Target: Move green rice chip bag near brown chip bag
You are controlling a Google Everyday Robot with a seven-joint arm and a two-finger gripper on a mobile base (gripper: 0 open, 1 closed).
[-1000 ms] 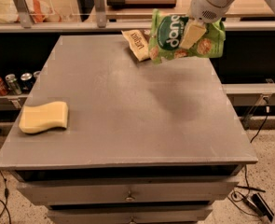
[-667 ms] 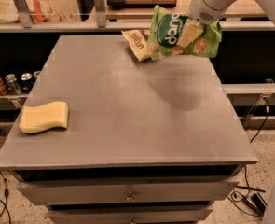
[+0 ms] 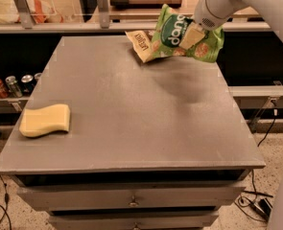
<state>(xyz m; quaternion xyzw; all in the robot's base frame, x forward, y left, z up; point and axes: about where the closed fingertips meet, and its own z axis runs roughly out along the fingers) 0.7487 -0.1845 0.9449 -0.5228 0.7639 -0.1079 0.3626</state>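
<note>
item: green rice chip bag (image 3: 172, 36). location: far right of the grey table (image 3: 131, 114), tilted, apparently lifted clear of the top; its left edge overlaps or touches the brown chip bag (image 3: 140, 44).
item: brown chip bag. location: far edge of table, lying flat, partly hidden by the green bag.
item: gripper (image 3: 193, 35). state: clamped on the green bag's front, white arm reaching in from upper right.
item: yellow sponge (image 3: 45, 120). location: near left corner, well apart.
status: carry judged essentially done; remaining: lower the bag beside the brown one, release, withdraw.
</note>
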